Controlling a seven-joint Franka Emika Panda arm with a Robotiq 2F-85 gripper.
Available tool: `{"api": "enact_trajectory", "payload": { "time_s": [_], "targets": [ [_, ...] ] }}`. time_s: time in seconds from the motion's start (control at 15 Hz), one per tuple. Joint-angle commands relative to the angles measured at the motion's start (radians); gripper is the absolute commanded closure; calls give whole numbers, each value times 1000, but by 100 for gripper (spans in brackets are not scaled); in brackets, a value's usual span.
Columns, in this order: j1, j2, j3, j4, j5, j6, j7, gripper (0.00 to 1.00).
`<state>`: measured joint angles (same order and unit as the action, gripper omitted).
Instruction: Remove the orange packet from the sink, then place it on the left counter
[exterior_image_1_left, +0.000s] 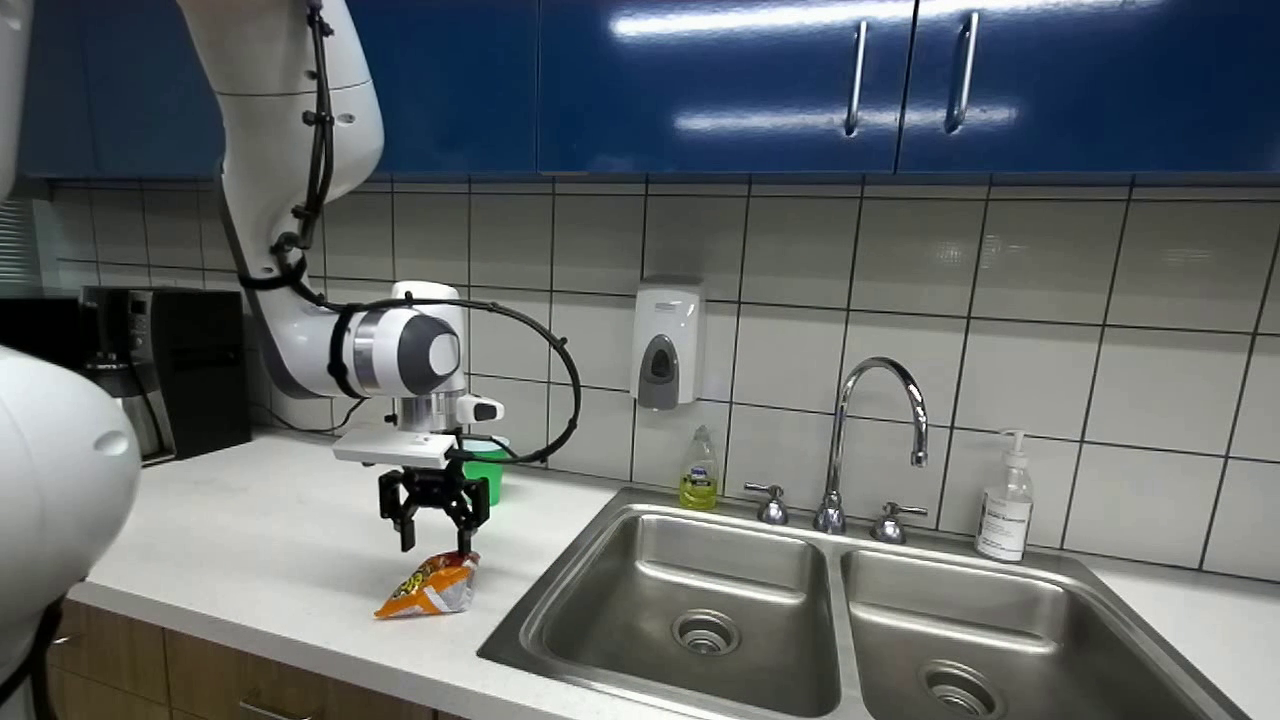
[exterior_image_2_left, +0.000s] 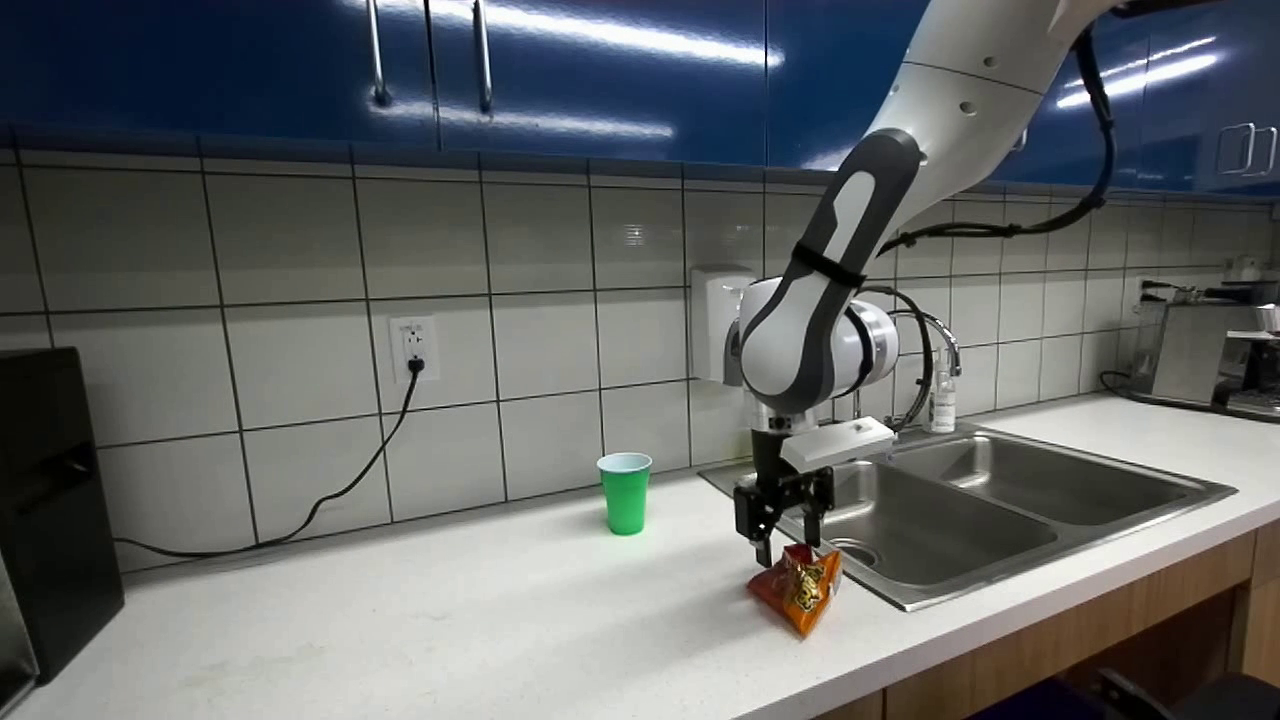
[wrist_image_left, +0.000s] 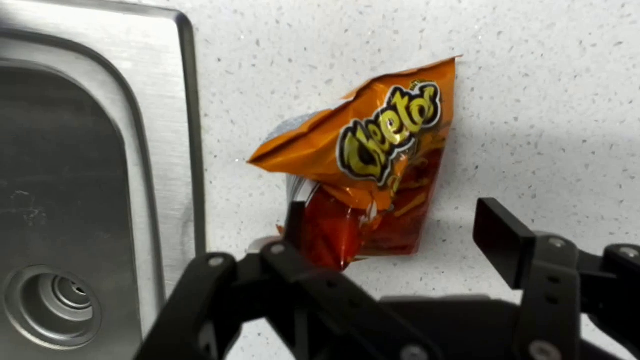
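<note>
The orange packet (exterior_image_1_left: 428, 590) lies crumpled on the left counter (exterior_image_1_left: 260, 530), close to the sink's side edge. It also lies there in the other exterior view (exterior_image_2_left: 806, 588). In the wrist view the packet (wrist_image_left: 360, 155) shows its orange and dark red front with yellow lettering. The sink (exterior_image_1_left: 840, 625) has two bare basins with round drains. My gripper (exterior_image_1_left: 436, 545) points down just above the packet. In the wrist view the gripper (wrist_image_left: 392, 230) has its fingers wide apart with nothing held between them. One finger overlaps the packet's red end; whether it touches is unclear.
A green cup (exterior_image_2_left: 626, 500) stands on the counter near the tiled wall. A chrome faucet (exterior_image_1_left: 835, 450), a yellow soap bottle (exterior_image_1_left: 699, 478) and a white pump bottle (exterior_image_1_left: 1005, 510) stand behind the sink. A black machine (exterior_image_1_left: 190, 370) stands at the counter's far end.
</note>
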<state>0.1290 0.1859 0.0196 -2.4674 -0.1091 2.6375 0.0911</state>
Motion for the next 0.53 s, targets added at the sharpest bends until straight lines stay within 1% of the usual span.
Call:
{"api": "enact_trajectory", "payload": {
  "time_s": [0.0, 0.47],
  "targets": [
    [-14, -55, 7, -22, 6, 1, 14, 0],
    [-30, -141, 14, -50, 46, -8, -16, 0]
  ]
}}
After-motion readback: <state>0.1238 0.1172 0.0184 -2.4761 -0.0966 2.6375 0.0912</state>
